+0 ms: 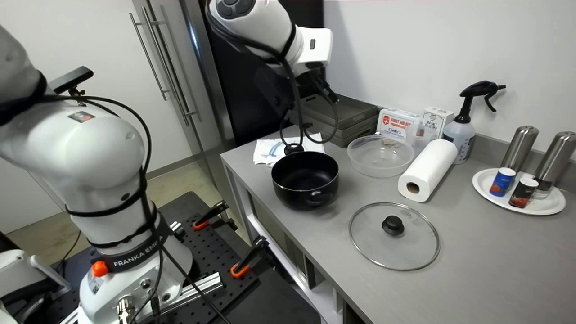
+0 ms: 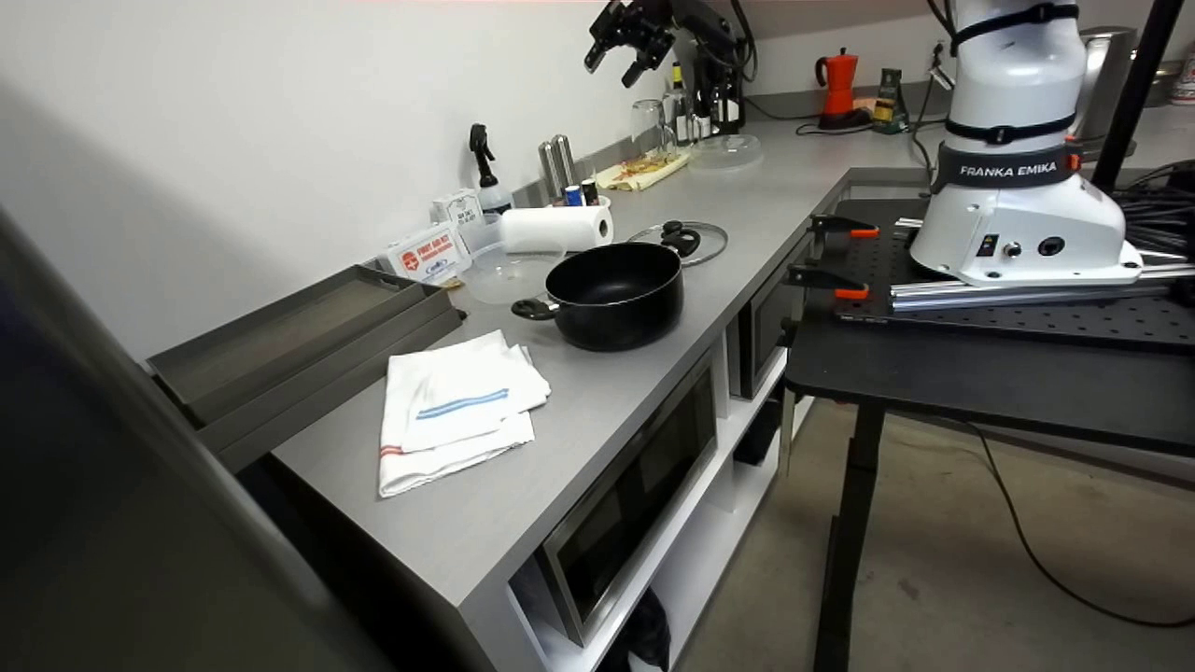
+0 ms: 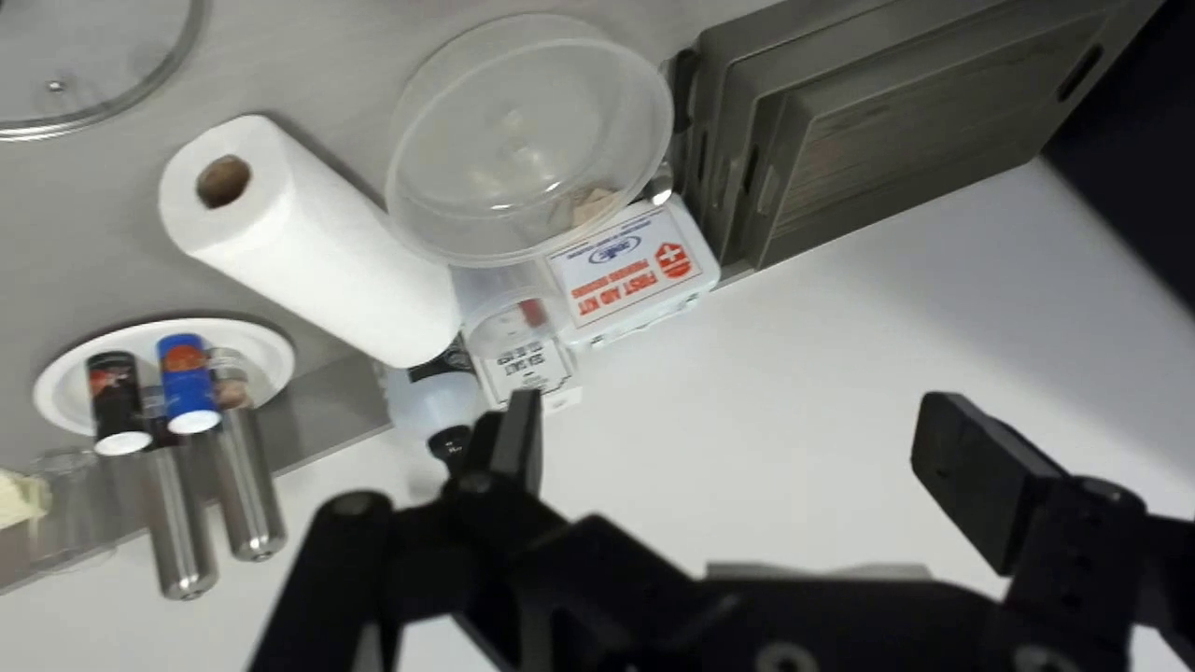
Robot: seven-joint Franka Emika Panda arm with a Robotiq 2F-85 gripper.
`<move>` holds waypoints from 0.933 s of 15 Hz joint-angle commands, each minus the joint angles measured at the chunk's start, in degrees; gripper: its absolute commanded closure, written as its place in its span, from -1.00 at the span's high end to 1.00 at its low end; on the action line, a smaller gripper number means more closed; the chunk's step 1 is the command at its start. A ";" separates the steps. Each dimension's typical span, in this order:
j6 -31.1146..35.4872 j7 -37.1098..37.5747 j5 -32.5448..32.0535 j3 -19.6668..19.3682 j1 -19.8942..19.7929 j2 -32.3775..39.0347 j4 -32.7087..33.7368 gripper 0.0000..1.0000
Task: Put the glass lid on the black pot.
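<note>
The glass lid [image 1: 405, 245] [image 2: 711, 243] lies flat on the counter, dark knob up, with a thin metal rim. In an exterior view it is partly behind the pot; a part shows at the upper left of the wrist view [image 3: 103, 56]. The black pot [image 1: 306, 177] stands upright and uncovered beside the lid, empty inside; it also shows in an exterior view [image 2: 611, 313]. It is out of the wrist view. My gripper [image 3: 728, 439] is open with nothing between its fingers. It is high above the counter, apart from lid and pot, as an exterior view [image 2: 612, 73] shows.
A clear shallow dish [image 1: 380, 157] and a paper towel roll [image 1: 429, 168] stand near pot and lid. Grey trays [image 1: 344, 119], a first aid box [image 1: 398, 122] and a spray bottle [image 1: 460, 135] line the wall. A white plate [image 1: 483, 189] holds shakers. A folded cloth [image 2: 462, 415] lies near the counter end.
</note>
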 commanded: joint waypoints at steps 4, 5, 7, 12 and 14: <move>4.72 26.63 -18.18 10.51 -15.84 16.78 7.33 1.00; 4.89 30.58 -21.66 10.79 -17.57 19.01 7.95 1.00; 5.32 38.90 -28.78 10.80 -20.11 23.05 8.51 1.00; 1.83 59.98 -48.41 -2.08 -15.20 29.94 8.74 1.00; -1.84 68.45 -56.52 -11.50 -9.12 31.91 10.02 1.00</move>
